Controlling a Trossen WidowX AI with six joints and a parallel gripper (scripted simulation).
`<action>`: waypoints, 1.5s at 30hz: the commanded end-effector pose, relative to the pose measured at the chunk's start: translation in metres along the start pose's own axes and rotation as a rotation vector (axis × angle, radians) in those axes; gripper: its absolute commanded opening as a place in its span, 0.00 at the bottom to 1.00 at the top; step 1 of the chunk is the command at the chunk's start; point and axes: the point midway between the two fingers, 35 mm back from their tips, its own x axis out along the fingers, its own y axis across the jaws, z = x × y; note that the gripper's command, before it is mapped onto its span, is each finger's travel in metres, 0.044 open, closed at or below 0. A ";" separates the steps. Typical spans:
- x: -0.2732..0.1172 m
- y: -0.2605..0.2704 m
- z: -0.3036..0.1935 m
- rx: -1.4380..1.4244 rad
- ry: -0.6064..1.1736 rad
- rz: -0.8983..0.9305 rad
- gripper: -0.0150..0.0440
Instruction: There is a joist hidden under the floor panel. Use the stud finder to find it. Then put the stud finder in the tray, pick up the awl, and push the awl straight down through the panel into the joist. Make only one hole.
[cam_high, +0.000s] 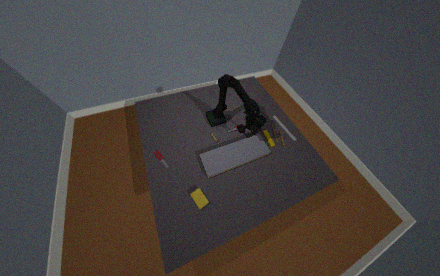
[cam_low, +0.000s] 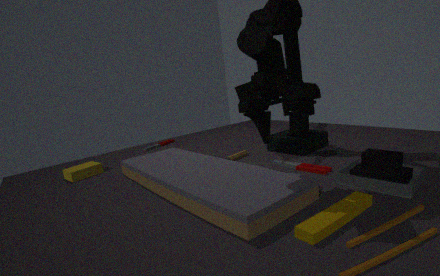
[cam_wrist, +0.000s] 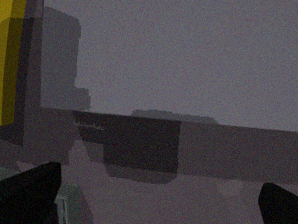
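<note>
Two open fingers (cam_low: 263, 132), stud finder (cam_low: 382, 165) apart, in tray (cam_low: 407, 190) (cam_wrist: 63, 207)

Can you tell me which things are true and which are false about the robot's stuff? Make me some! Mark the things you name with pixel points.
1. The stud finder (cam_low: 382, 165) sits in the tray (cam_low: 400, 188). True.
2. The gripper (cam_wrist: 160, 192) is squeezing the awl. False: it is open, with nothing between its fingers.
3. The floor panel (cam_high: 235, 156) (cam_low: 200, 180) (cam_wrist: 190, 60) stands up on its edge. False: it lies flat.
4. Two yellow blocks (cam_high: 199, 198) (cam_low: 84, 171) are on the mat (cam_high: 240, 210) (cam_low: 100, 225). True.
5. The robot arm's base (cam_high: 216, 118) (cam_low: 298, 142) is on the panel. False: it stands beside it.
</note>
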 end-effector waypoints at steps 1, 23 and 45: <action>-0.006 -0.072 0.005 0.581 -0.033 -0.052 1.00; -0.020 -0.260 -0.086 2.706 -0.241 -0.098 1.00; -0.021 -0.267 -0.104 2.884 -0.264 -0.093 1.00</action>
